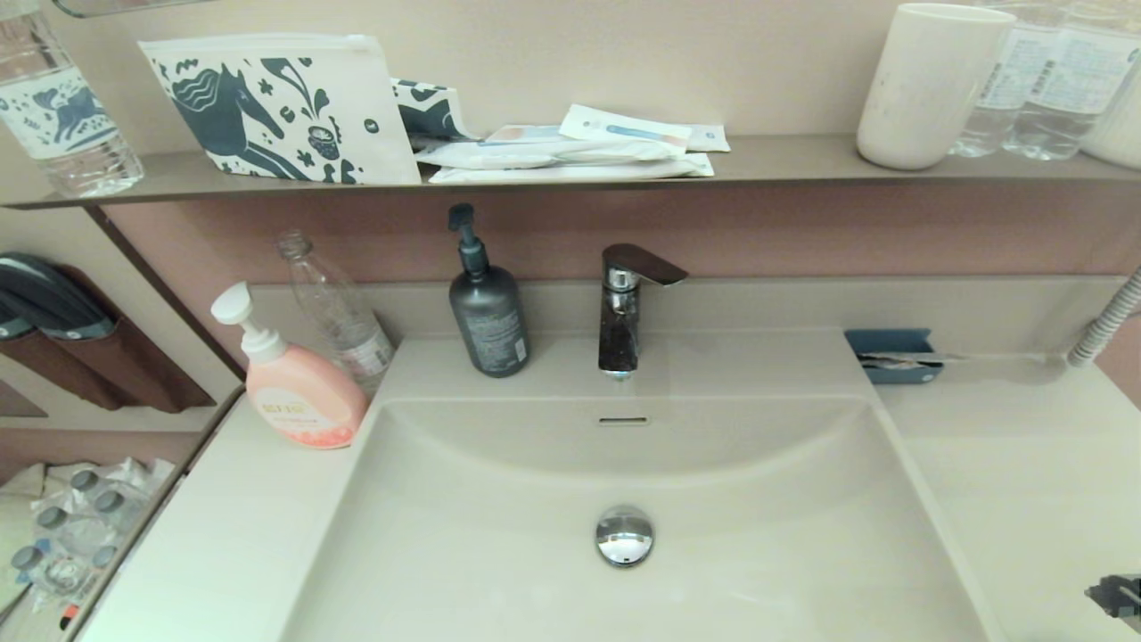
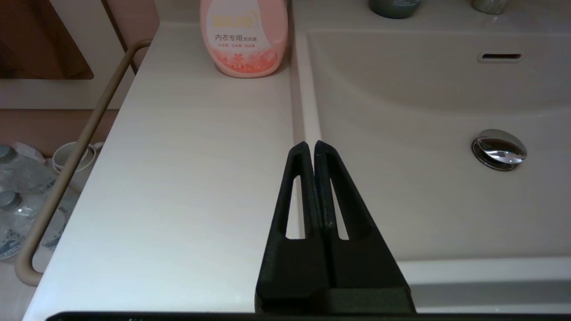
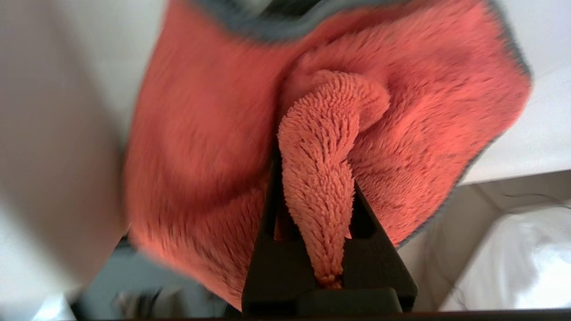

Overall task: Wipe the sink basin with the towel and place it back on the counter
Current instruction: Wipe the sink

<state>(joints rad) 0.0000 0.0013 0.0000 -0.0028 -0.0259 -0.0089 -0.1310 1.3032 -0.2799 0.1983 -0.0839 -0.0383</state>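
Observation:
The off-white sink basin (image 1: 481,544) fills the middle of the head view, with its chrome drain plug (image 1: 624,535) and overflow slot (image 1: 623,420). No towel shows there. In the right wrist view my right gripper (image 3: 314,151) is shut on a fold of the orange-red fluffy towel (image 3: 200,133), which hangs below the black fingers (image 3: 264,223) over the white counter (image 3: 535,133) near its front edge. Only a dark bit of that arm (image 1: 1116,596) shows at the head view's lower right corner. My left gripper (image 2: 311,143) is shut and empty above the counter (image 2: 187,178), at the basin's (image 2: 424,200) left rim.
A pink pump bottle (image 1: 299,392), a clear empty bottle (image 1: 343,321) and a dark grey soap pump (image 1: 488,321) stand at the back left. The faucet (image 1: 624,308) overhangs the basin. A blue tray (image 1: 894,355) sits back right. The wall shelf (image 1: 784,160) holds a pouch, packets, a cup and bottles.

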